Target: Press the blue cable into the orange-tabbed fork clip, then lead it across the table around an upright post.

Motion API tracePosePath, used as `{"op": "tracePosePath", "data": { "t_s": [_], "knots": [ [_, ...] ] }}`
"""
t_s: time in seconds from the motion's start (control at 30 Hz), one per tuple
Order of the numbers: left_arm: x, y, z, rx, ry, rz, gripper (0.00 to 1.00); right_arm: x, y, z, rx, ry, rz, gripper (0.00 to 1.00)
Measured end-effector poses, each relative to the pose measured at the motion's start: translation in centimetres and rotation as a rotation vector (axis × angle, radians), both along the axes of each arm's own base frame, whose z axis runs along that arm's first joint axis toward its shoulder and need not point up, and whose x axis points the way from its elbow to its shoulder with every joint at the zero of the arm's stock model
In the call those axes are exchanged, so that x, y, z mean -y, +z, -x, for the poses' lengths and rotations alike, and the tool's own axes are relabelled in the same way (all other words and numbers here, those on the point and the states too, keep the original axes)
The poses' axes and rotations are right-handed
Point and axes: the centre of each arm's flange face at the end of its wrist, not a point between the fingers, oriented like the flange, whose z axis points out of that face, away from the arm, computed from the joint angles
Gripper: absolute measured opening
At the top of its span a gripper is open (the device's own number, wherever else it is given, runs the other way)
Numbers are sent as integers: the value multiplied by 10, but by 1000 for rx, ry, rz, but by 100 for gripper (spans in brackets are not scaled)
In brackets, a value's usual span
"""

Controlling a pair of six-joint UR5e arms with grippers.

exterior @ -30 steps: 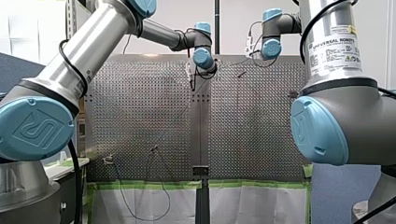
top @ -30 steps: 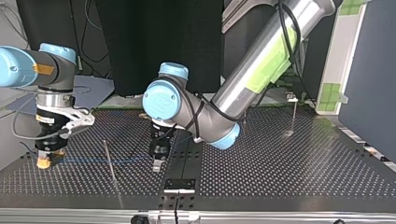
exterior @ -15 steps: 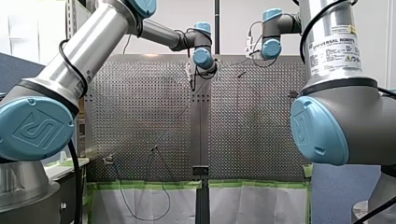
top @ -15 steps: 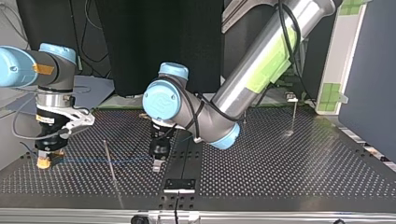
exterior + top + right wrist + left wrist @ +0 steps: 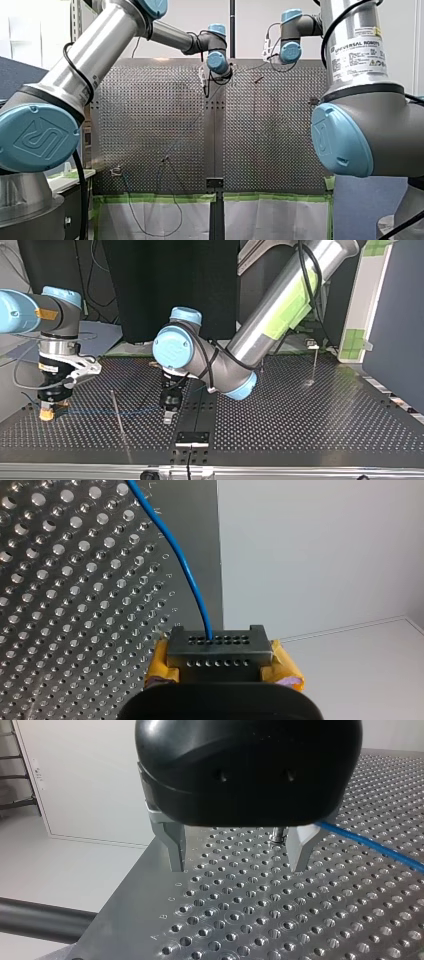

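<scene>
The thin blue cable (image 5: 100, 413) lies low over the perforated table (image 5: 300, 430), from my right gripper (image 5: 47, 413) at the top view's left, past a thin upright post (image 5: 117, 412), towards my left gripper (image 5: 169, 419). In the right wrist view the yellow pads (image 5: 287, 670) flank a grey holed block (image 5: 220, 650), and the blue cable (image 5: 185, 575) runs into it. My left gripper (image 5: 237, 862) stands open just above the holes; the blue cable (image 5: 370, 845) passes outside one metal finger (image 5: 300, 850). I cannot make out the orange-tabbed clip.
A second upright post (image 5: 314, 365) stands at the top view's far right. A small black bracket (image 5: 192, 437) sits at the table's edge nearest that camera. In the front view, dark cables (image 5: 150, 220) hang over the near edge by a small fixture (image 5: 116, 171).
</scene>
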Motion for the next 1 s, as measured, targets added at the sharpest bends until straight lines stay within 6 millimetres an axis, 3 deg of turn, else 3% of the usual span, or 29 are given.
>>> {"op": "tracePosePath", "data": {
  "t_s": [1.0],
  "knots": [
    [0,0,0,0,0,0,100,10,0,19,0,-31,-1,0]
  ]
}}
